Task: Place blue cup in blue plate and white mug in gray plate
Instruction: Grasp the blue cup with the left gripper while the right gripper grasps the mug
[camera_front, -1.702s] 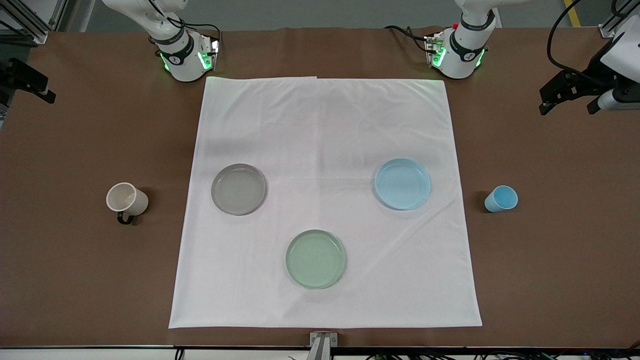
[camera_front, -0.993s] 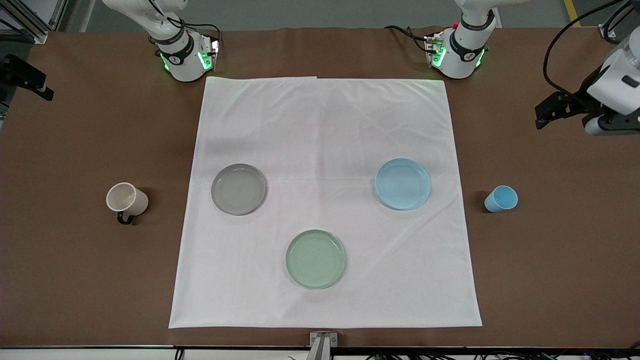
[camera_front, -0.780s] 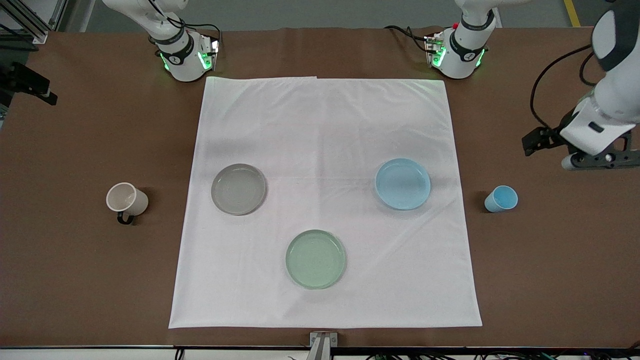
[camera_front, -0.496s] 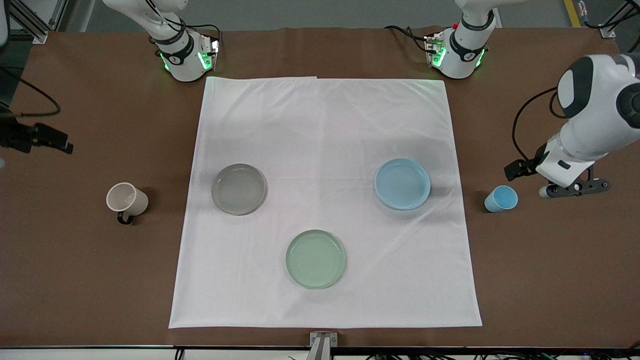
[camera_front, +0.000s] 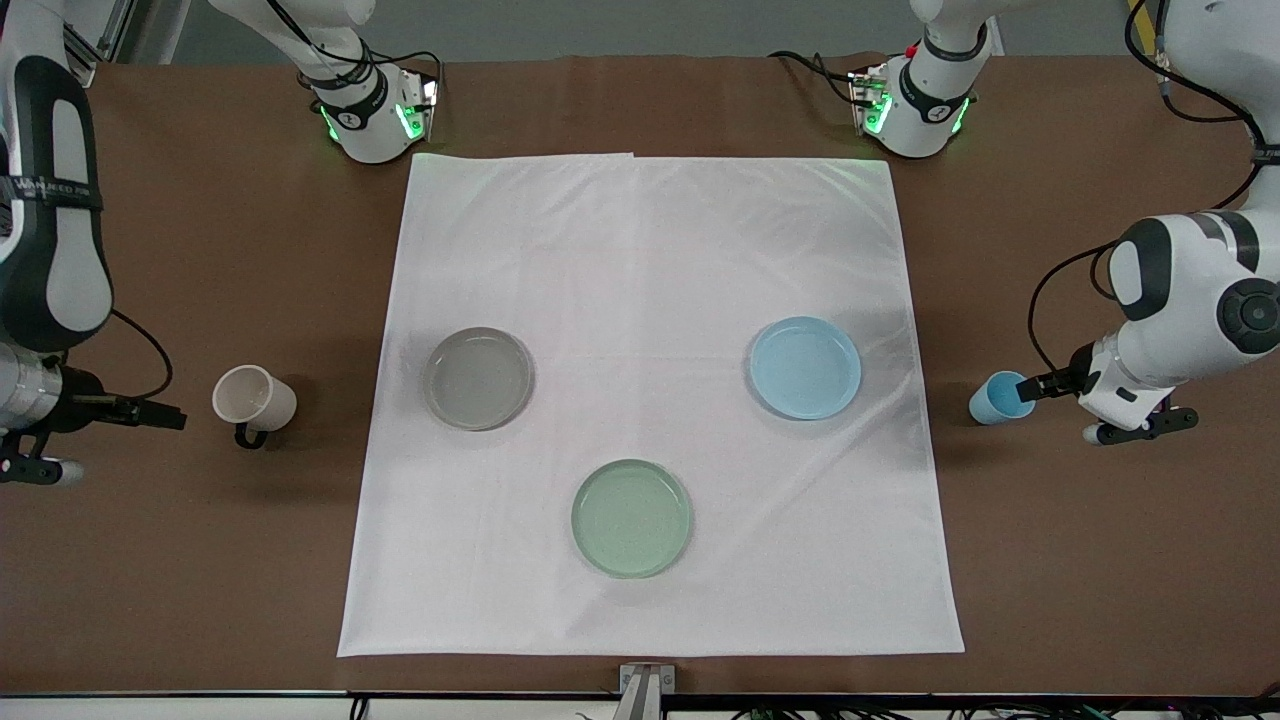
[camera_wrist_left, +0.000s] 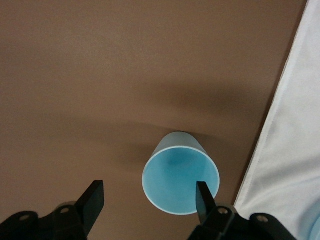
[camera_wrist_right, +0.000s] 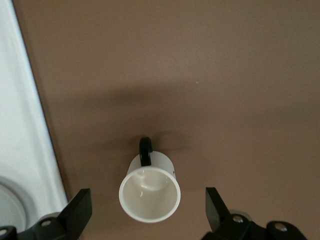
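Observation:
The blue cup (camera_front: 1000, 398) stands on the brown table beside the cloth at the left arm's end. My left gripper (camera_front: 1036, 388) is open and empty, close beside it. In the left wrist view the cup (camera_wrist_left: 181, 180) lies partly between the fingers (camera_wrist_left: 93, 199), nearer to one of them. The white mug (camera_front: 253, 399) stands at the right arm's end with its black handle (camera_wrist_right: 145, 151). My right gripper (camera_front: 168, 413) is open and empty beside it; the mug (camera_wrist_right: 150, 194) is centred between its fingers (camera_wrist_right: 215, 204). The blue plate (camera_front: 805, 367) and the gray plate (camera_front: 477, 378) lie empty on the cloth.
A white cloth (camera_front: 650, 250) covers the middle of the brown table (camera_front: 200, 560). A pale green plate (camera_front: 631, 518) lies on it, nearer to the front camera than the other two plates. Both arm bases stand along the table's back edge.
Both arms have swung in from the table's ends and come down, the left gripper to the blue cup and the right gripper to the white mug. Cups and plates have not moved.

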